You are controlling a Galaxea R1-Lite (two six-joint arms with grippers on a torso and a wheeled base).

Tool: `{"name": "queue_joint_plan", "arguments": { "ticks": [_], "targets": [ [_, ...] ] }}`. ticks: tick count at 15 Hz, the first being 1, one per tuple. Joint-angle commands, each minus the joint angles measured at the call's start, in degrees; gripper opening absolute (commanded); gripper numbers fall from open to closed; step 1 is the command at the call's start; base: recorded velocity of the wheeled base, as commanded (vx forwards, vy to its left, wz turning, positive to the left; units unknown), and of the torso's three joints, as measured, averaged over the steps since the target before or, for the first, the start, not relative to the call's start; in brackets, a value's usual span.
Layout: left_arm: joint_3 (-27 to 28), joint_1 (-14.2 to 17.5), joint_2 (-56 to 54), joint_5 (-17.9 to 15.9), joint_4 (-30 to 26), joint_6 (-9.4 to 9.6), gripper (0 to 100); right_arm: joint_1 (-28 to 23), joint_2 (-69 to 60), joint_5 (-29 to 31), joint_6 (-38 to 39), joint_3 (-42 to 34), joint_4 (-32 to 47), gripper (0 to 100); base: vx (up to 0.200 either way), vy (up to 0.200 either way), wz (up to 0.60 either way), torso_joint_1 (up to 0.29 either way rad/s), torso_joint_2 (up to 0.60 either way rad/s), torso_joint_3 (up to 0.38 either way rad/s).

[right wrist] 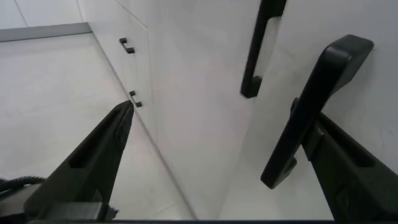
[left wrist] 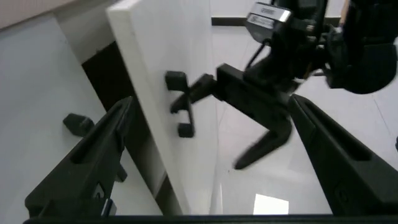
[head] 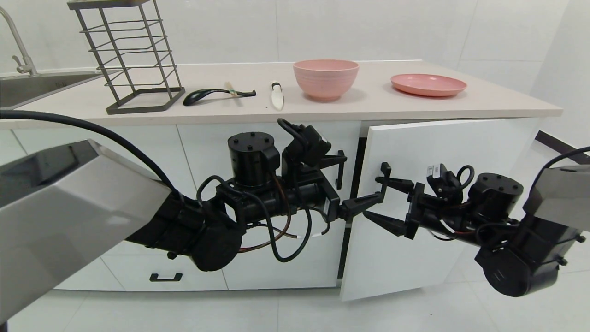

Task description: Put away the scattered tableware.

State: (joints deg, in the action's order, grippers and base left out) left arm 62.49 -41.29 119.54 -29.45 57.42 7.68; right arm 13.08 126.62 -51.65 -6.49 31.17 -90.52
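On the counter lie a pink bowl (head: 326,77), a pink plate (head: 428,84), a black spoon (head: 203,95), chopsticks (head: 233,92) and a small white utensil (head: 276,97). Below them a white cabinet door (head: 438,203) stands partly open. My left gripper (head: 357,184) is open, its fingers (left wrist: 87,162) straddling the free edge of the cabinet door (left wrist: 155,106). My right gripper (head: 372,197) is open too, in front of the door close to its black handle (left wrist: 180,102). In the right wrist view a long black handle (right wrist: 261,50) shows between the open fingers (right wrist: 93,162).
A dark wire dish rack (head: 133,60) stands at the counter's left, beside a sink (head: 37,85) with a tap. Closed white doors and a drawer with a black pull (head: 166,277) fill the cabinet front on the left. Pale tiled floor lies below.
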Motion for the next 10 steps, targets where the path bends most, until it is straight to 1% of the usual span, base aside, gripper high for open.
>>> {"name": "queue_joint_plan", "arguments": {
  "ticks": [1, 2, 3, 4, 7, 9, 10],
  "targets": [
    [3.87, -0.11, 3.86, -0.08, 1.12, -0.03, 100, -1.22, -7.18, -0.64, -0.19, -7.7, 0.51, 100, 0.0, 0.0, 0.0, 0.0, 0.0, 0.0],
    [6.86, -0.19, 5.7, -0.08, 1.29, -0.03, 100, -1.74, -9.38, -0.56, -0.28, -10.17, 0.51, 100, 0.0, 0.0, 0.0, 0.0, 0.0, 0.0],
    [8.18, -0.28, 6.49, 0.01, 1.29, -0.03, 100, -1.74, -10.08, -0.56, -0.28, -11.22, 0.51, 100, 0.0, 0.0, 0.0, 0.0, 0.0, 0.0],
    [12.39, -1.34, 8.96, -0.52, 1.38, -0.03, 100, -1.92, -11.75, -0.38, -0.37, -13.59, 0.51, 100, 0.0, 0.0, 0.0, 0.0, 0.0, 0.0],
    [19.34, -4.59, 12.91, -1.13, 1.29, -0.03, 100, -2.89, -11.66, -0.47, -1.6, -14.21, 0.51, 100, 0.0, 0.0, 0.0, 0.0, 0.0, 0.0],
    [19.78, -7.05, 13.53, -3.15, 1.64, -0.03, 100, -4.03, -11.4, -0.29, -1.69, -14.03, 0.51, 100, 0.0, 0.0, 0.0, 0.0, 0.0, 0.0],
    [19.95, -7.93, 13.53, -2.98, 1.91, -0.12, 100, -4.47, -10.87, -0.2, -1.78, -14.03, 0.51, 100, 0.0, 0.0, 0.0, 0.0, 0.0, 0.0]
  ]
}}
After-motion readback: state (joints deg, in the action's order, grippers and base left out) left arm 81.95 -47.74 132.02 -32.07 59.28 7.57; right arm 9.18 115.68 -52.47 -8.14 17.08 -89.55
